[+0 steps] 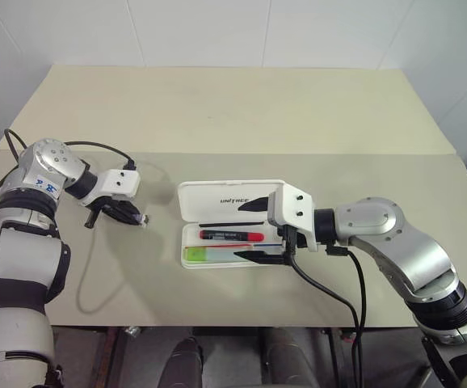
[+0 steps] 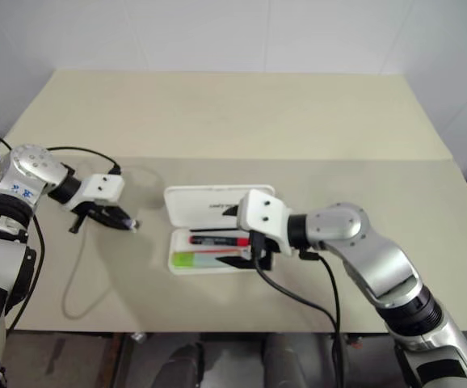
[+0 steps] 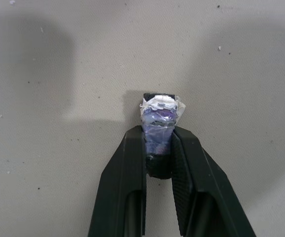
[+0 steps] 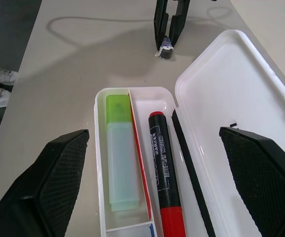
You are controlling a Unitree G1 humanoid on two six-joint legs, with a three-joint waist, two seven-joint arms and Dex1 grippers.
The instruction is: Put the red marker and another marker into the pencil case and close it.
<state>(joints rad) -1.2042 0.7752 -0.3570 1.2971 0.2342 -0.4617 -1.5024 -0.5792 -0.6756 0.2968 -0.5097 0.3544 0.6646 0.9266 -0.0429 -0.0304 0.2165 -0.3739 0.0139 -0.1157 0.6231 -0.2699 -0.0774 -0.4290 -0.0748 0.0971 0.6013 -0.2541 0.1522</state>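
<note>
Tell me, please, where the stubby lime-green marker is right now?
The stubby lime-green marker lies in the open white plastic pencil case, in the narrow compartment nearest the robot, beside the red-and-black marker.

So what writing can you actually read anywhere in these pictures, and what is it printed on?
"UNITREE": black lettering on the inside of the pencil case lid.
"MARKER": printed along the black barrel of the red marker; the smaller print beside it is too small to read.
A small blue mark on a sticker on the left arm's silver joint: too blurred to read.
</note>
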